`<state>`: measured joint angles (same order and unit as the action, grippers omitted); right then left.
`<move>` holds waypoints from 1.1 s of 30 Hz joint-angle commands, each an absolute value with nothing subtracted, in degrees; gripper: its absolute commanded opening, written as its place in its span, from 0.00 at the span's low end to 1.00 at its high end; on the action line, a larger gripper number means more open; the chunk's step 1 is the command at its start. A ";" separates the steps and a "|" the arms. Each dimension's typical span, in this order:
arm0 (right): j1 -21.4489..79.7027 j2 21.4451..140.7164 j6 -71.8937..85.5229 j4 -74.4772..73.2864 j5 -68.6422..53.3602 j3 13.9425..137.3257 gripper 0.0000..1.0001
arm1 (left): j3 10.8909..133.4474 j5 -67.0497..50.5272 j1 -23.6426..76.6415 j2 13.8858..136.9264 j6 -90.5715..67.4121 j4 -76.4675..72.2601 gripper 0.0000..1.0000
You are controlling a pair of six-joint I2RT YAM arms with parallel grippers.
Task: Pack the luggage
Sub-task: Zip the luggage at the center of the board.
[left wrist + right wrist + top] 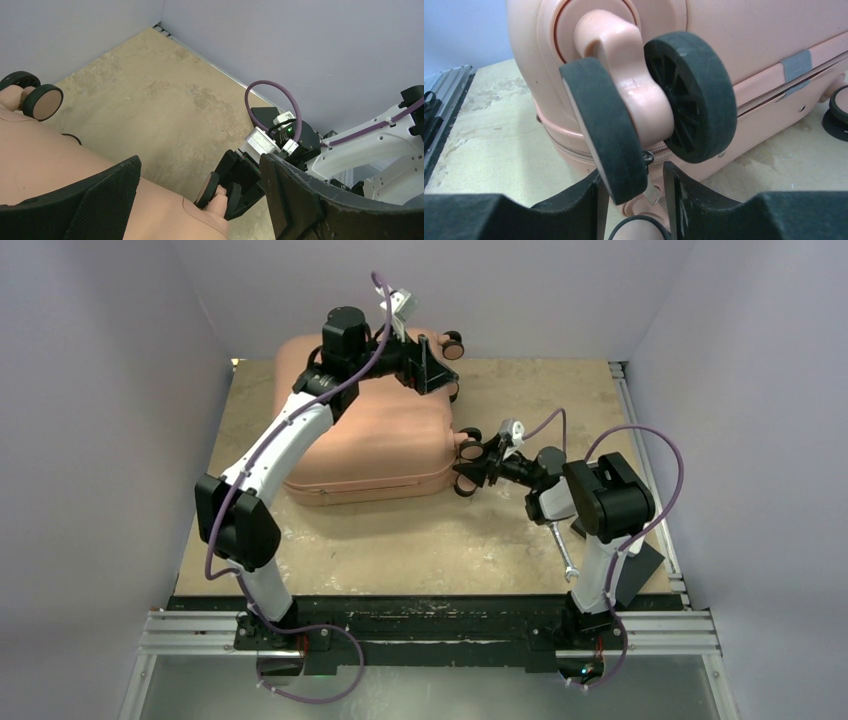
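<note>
Suitcase [370,435]: lies flat, lid up, on the table [450,540], toward 11 o'clock from the middle, wheel end facing 3 o'clock.
Reason for lying flat: judged to steady the shell and leave the side seam within reach for closing.
Lid seam: looks shut along the near edge; cannot tell how far the zip runs.
Left pincer [430,365]: reaches across the lid to the 1 o'clock corner, beside the far wheels [453,345].
Left pincer, opening: wide apart, gripping nothing; hangs just over the shell, contact impossible to tell.
Left pincer, likely purpose: probably steadies or presses the lid during work at the seam.
Right pincer [631,182]: sits at the 4 o'clock corner, pointed at the double castor.
Right pincer, opening: about half apart, not clamped; straddles the lower edge of the nearer wheel [606,145], with a gap on one side.
Zip pull [651,192]: small metal tab, apparently the pull, hanging in that gap just beside one of the fingers [684,205]; cannot tell whether touching.
Second wheel [691,95]: stands above the fingers, at 2 o'clock of the nearer wheel.
Right pincer, likely purpose: appears aimed at the tab behind the castor, not at the wheel.
Risk: crowded by the wheel; may catch rubber instead of the tab on closing.
</note>
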<state>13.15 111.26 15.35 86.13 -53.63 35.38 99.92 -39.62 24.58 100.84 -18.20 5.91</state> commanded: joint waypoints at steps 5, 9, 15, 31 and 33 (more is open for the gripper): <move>13.45 112.91 14.15 87.70 -53.52 38.83 0.23 | 105.08 -38.90 25.05 102.96 -16.58 7.29 0.88; 13.45 113.39 15.13 88.45 -54.91 39.37 0.02 | 107.88 -37.60 25.05 104.81 -15.80 8.63 0.88; 13.41 112.27 15.18 86.43 -53.67 39.39 0.00 | 112.92 -28.72 24.96 108.25 -12.28 11.10 0.88; 13.27 112.41 19.48 85.37 -50.65 38.97 0.00 | 129.49 16.82 23.17 127.59 2.19 2.26 0.91; 13.27 112.33 19.60 84.09 -49.84 39.07 0.00 | 132.40 19.55 22.80 130.91 5.41 -0.82 0.92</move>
<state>12.86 112.38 18.79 83.92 -54.39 37.54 126.04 8.47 24.10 126.72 -1.15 6.87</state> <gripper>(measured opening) 0.008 0.913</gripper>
